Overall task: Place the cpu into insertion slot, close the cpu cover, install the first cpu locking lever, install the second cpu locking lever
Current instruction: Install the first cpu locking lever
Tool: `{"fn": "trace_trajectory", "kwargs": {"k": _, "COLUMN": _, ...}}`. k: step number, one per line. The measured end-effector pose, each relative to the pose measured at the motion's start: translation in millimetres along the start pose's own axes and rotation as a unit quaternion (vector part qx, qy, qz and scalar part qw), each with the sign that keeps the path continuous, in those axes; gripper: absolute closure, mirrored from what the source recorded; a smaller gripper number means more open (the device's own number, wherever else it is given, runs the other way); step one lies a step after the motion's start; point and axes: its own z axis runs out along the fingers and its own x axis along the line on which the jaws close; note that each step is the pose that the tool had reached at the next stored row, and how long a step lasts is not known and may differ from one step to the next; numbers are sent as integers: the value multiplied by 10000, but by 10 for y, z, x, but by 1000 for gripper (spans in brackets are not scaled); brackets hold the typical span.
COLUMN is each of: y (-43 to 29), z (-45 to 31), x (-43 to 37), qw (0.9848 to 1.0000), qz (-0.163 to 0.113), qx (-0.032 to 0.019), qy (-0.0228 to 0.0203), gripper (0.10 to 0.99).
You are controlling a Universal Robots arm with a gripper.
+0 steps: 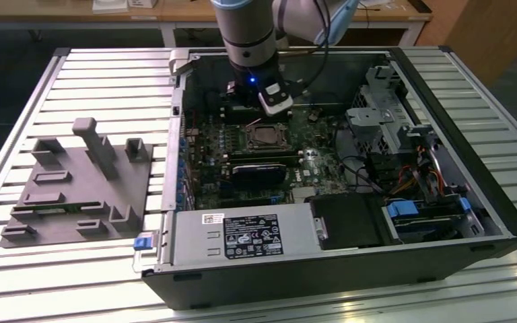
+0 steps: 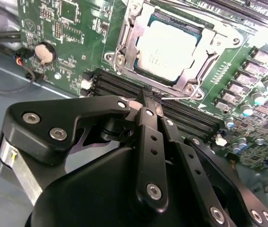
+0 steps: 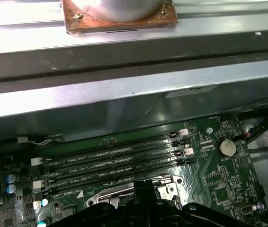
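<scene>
Black hand (image 2: 154, 100), fingers (image 2: 148, 142) pinched together, sits over memory slots (image 2: 117, 86) beside the cpu (image 2: 169, 47) framed by the cpu cover (image 2: 128, 38).

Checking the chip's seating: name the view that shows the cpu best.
The second wrist view: the cpu lies close and whole, framed by the cover. In the exterior view the cpu is small and distant. The first wrist view catches a metal edge of the slot.

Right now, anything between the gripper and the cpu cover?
Nothing visible. In the second wrist view the gripper hangs over the black memory slots right beside the socket. The cpu cover lies down around the cpu just beyond, with nothing standing between.
</scene>
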Motion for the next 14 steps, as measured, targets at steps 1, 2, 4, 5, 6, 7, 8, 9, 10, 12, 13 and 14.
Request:
{"fn": "trace_trajectory", "kwargs": {"k": 1, "y": 6, "z": 10, "x": 3, "qw": 10000, "qz": 27, "qx": 5, "qy": -8, "gripper": 980}}
{"fn": "trace_trajectory", "kwargs": {"k": 2, "y": 13, "z": 21, "x": 7, "qw": 10000, "qz": 49, "qx": 10, "qy": -14, "gripper": 980}}
{"fn": "trace_trajectory", "kwargs": {"k": 4, "y": 27, "z": 39, "x": 14, "qw": 10000, "qz": 84, "qx": 17, "qy": -24, "gripper": 980}}
{"fn": "trace_trajectory", "kwargs": {"k": 5, "y": 34, "z": 47, "x": 17, "qw": 9999, "qz": 95, "qx": 22, "qy": -28, "gripper": 980}}
{"fn": "trace_trajectory", "kwargs": {"k": 6, "y": 41, "z": 53, "x": 19, "qw": 9999, "qz": 104, "qx": 29, "qy": -32, "gripper": 980}}
{"fn": "trace_trajectory", "kwargs": {"k": 7, "y": 50, "z": 59, "x": 22, "qw": 9999, "qz": 110, "qx": 37, "qy": -35, "gripper": 980}}
{"fn": "trace_trajectory", "kwargs": {"k": 8, "y": 59, "z": 65, "x": 25, "qw": 9999, "qz": 113, "qx": 46, "qy": -38, "gripper": 980}}
{"fn": "trace_trajectory", "kwargs": {"k": 9, "y": 68, "z": 73, "x": 27, "qw": 9999, "qz": 117, "qx": 56, "qy": -41, "gripper": 980}}
{"fn": "trace_trajectory", "kwargs": {"k": 10, "y": 78, "z": 79, "x": 29, "qw": 9999, "qz": 120, "qx": 66, "qy": -45, "gripper": 980}}
{"fn": "trace_trajectory", "kwargs": {"k": 12, "y": 97, "z": 93, "x": 32, "qw": 9999, "qz": 123, "qx": 89, "qy": -51, "gripper": 980}}
{"fn": "trace_trajectory", "kwargs": {"k": 13, "y": 107, "z": 100, "x": 32, "qw": 9999, "qz": 123, "qx": 104, "qy": -55, "gripper": 980}}
{"fn": "trace_trajectory", "kwargs": {"k": 14, "y": 118, "z": 107, "x": 33, "qw": 9998, "qz": 123, "qx": 120, "qy": -59, "gripper": 980}}
